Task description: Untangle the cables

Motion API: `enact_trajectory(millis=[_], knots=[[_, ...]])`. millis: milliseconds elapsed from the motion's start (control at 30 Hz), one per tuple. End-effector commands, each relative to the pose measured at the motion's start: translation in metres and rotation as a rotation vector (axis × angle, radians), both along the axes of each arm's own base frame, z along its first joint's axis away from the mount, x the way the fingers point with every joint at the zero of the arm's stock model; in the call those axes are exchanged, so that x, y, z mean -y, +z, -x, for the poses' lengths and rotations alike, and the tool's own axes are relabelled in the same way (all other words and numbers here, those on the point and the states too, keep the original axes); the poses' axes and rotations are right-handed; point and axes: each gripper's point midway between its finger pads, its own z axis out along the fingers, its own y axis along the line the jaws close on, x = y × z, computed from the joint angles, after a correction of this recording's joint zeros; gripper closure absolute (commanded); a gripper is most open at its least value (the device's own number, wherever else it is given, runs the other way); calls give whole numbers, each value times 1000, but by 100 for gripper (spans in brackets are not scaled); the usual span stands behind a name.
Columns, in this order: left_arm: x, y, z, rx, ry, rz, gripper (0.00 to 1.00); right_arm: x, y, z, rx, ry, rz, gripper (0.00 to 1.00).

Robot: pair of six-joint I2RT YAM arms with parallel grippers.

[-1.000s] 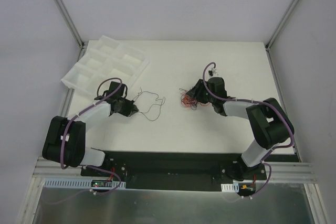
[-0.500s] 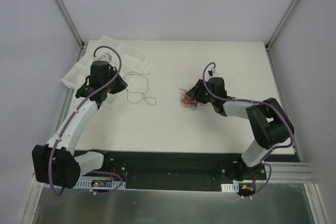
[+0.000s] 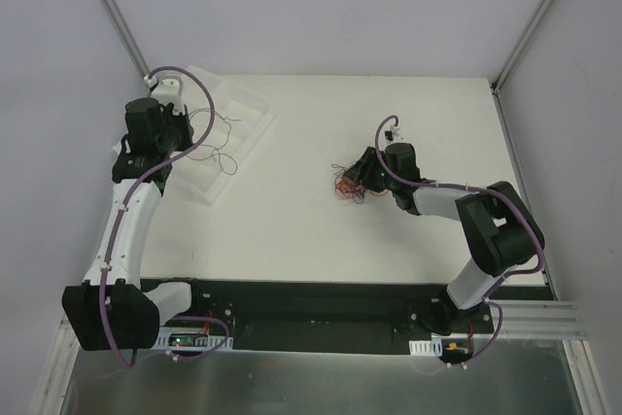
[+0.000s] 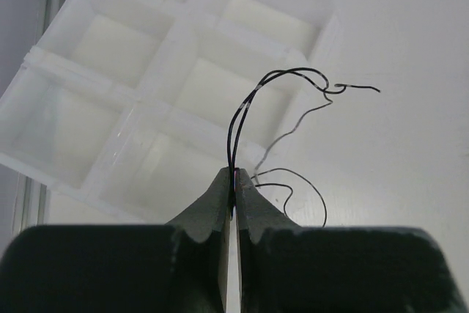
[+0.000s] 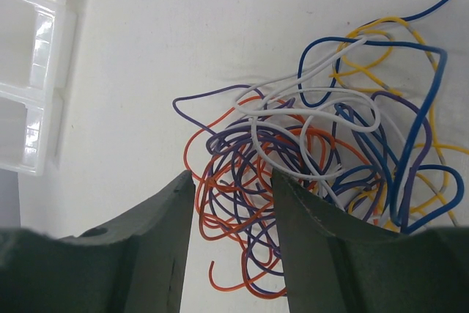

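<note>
My left gripper is shut on a thin black cable and holds it above the white compartment tray; the cable's loose ends curl to the right. In the top view the left gripper is over the tray with the black cable trailing right. My right gripper is open, its fingers either side of a tangled pile of orange, purple, blue, yellow and white cables lying on the table. The pile sits just left of the right gripper in the top view.
The tray has several compartments and lies at the table's far left corner; its edge shows in the right wrist view. The white table is bounded by grey walls and metal frame posts. A black base plate runs along the near edge.
My left arm has swung from the table's middle left back to the tray, carrying the black cable with it. The right arm and the tangled pile have not moved.
</note>
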Motion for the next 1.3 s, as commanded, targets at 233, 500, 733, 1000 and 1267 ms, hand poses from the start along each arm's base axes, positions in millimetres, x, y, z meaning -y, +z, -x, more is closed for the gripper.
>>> enact_trajectory(millis=[233, 500, 733, 1000, 1267], knots=[[-19, -52, -3, 58, -117, -203, 100, -6, 20, -8, 58, 10, -51, 51], [-53, -65, 8, 49, 2, -338, 100, -5, 18, -8, 48, 9, -80, 51], [-94, -69, -3, -13, 148, -358, 100, -3, 17, -9, 40, 1, -105, 51], [-120, -96, -3, -84, 246, -345, 100, -4, 14, -12, 26, 1, -131, 50], [-116, -126, 10, -160, 221, -338, 100, -4, 11, -14, 10, -5, -151, 51]])
